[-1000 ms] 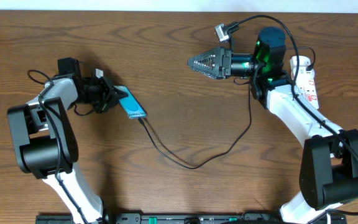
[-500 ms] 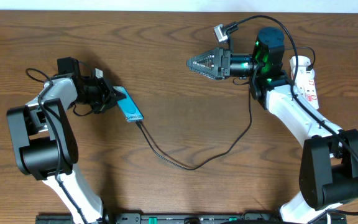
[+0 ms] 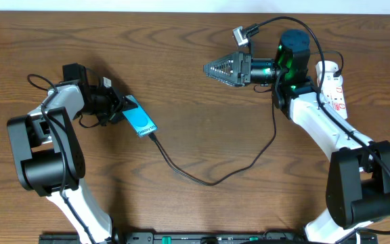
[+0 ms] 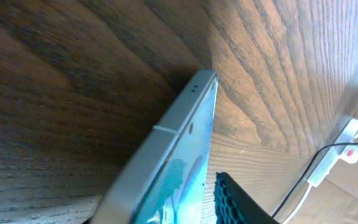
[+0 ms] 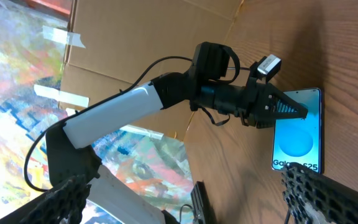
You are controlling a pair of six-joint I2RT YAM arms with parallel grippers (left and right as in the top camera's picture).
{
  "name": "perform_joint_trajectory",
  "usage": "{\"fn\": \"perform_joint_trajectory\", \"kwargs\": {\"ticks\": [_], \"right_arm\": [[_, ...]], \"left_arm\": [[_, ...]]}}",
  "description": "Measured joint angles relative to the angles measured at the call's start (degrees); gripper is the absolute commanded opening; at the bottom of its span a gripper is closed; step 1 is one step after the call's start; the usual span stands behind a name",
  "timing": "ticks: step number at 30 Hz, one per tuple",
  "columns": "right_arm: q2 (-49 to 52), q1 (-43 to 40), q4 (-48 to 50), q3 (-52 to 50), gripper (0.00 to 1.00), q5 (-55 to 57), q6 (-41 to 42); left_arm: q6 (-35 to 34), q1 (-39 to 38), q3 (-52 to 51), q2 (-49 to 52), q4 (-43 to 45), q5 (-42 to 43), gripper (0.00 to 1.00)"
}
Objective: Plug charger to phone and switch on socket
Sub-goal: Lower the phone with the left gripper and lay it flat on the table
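Note:
The phone [image 3: 139,120], cyan screen up, lies tilted on the wood left of centre. My left gripper [image 3: 118,110] is opening at its upper end. The left wrist view shows the phone's metal edge and screen [image 4: 179,168] right next to a black finger. The charger, a thin black cable [image 3: 212,181], is plugged into the phone's lower end and loops across the table towards the right arm. The socket [image 3: 334,85], a white strip with red markings, lies at the far right behind that arm. My right gripper [image 3: 212,68] hangs open and empty above the table; its view shows the phone [image 5: 297,140].
The right arm's thick black cables arch over its wrist [image 3: 276,24]. The left arm's own cable loops by its base [image 3: 39,83]. Cardboard and a colourful painted backdrop [image 5: 17,74] stand past the table's left side. A black rail [image 3: 195,237] runs along the front edge.
The left gripper has turned the phone a little, and its cabled end has shifted down towards the front of the table. The cable has followed. The right arm has not moved.

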Motion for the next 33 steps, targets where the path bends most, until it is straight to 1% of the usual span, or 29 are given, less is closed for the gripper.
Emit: {"fn": "perform_joint_trajectory", "kwargs": {"ticks": [5, 7, 17, 33], "right_arm": [[0.0, 0.0, 0.0, 0.0, 0.99, 0.0, 0.0], [0.0, 0.0, 0.0, 0.0, 0.99, 0.0, 0.0], [0.0, 0.0, 0.0, 0.0, 0.99, 0.0, 0.0], [0.0, 0.3, 0.0, 0.0, 0.99, 0.0, 0.0]], "left_arm": [[0.7, 0.0, 0.3, -0.1, -1.4, 0.5, 0.49], [1.0, 0.0, 0.3, -0.2, -2.0, 0.5, 0.50], [1.1, 0.0, 0.7, -1.0, -7.3, -3.0, 0.50], [1.1, 0.0, 1.3, -1.7, -11.9, -8.2, 0.51]]}}
